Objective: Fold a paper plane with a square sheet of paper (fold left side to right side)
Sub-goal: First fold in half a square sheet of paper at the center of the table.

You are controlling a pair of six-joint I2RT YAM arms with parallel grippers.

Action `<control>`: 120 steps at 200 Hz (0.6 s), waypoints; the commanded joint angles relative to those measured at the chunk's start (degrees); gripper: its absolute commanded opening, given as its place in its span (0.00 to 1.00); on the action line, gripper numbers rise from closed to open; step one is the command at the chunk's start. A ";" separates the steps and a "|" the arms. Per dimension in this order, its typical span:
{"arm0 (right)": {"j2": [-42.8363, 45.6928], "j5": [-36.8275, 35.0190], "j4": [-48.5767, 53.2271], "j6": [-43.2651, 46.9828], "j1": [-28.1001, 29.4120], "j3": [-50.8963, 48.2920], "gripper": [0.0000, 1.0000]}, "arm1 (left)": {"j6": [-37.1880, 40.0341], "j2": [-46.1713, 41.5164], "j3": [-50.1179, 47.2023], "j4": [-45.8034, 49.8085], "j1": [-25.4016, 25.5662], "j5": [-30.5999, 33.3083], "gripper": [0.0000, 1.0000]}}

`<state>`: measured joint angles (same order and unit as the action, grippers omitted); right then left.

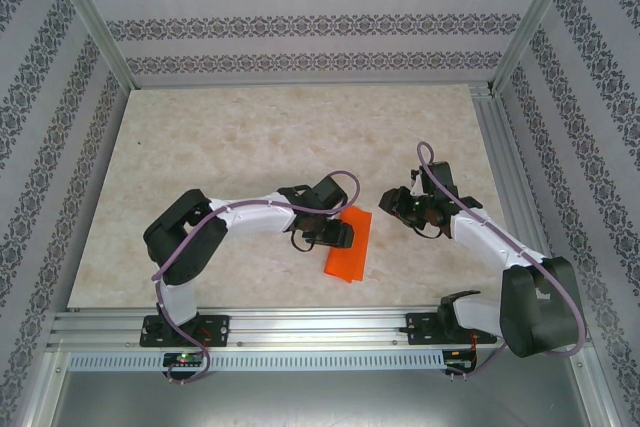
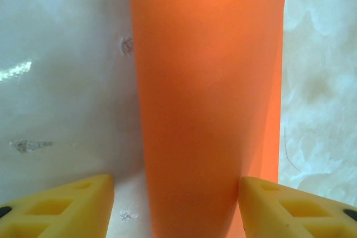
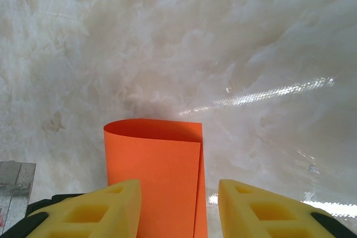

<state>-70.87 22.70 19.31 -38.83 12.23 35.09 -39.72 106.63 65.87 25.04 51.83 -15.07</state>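
Bright orange square sheet of paper (image 1: 352, 252), thin and folded over into a long strip, flat on the pale marbled stone-look worktop (image 1: 250, 137), toward 6 o'clock of its middle. Left gripper (image 1: 335, 232) at the middle of the strip's left long edge, yellow fingers (image 2: 61, 207) spread to either side of the paper (image 2: 206, 98), pinching nothing; right-hand finger just beside one long edge, a sliver of bare worktop before the other. Right gripper (image 1: 403, 205) at the strip's 2 o'clock, close to that corner, also spread and empty; in its wrist view (image 3: 178, 204) the open short end of the paper (image 3: 156, 165) pointing to 12 o'clock, the rounded fold along its left side. Height above the paper not clear. Wide bare worktop toward 12, 9 and 3 o'clock. Little room at 6 o'clock: silver aluminium rail (image 1: 300, 325) near the strip's lower end. Patterned grey walls (image 1: 300, 27) on three sides.
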 commanded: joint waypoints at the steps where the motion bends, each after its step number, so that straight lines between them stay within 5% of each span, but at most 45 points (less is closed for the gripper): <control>1: 0.73 -0.44 -0.52 1.04 -0.41 -0.98 0.41 | -1.32 1.13 1.86 1.42 0.99 0.54 0.61; 120: 1.48 1.38 -1.58 0.07 -0.37 -2.22 0.41 | -3.53 3.54 3.54 2.53 1.08 0.80 0.58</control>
<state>-70.78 22.81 18.81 -38.87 12.23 33.95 -42.33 108.88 68.20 26.00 52.21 -14.83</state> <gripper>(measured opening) 0.416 0.580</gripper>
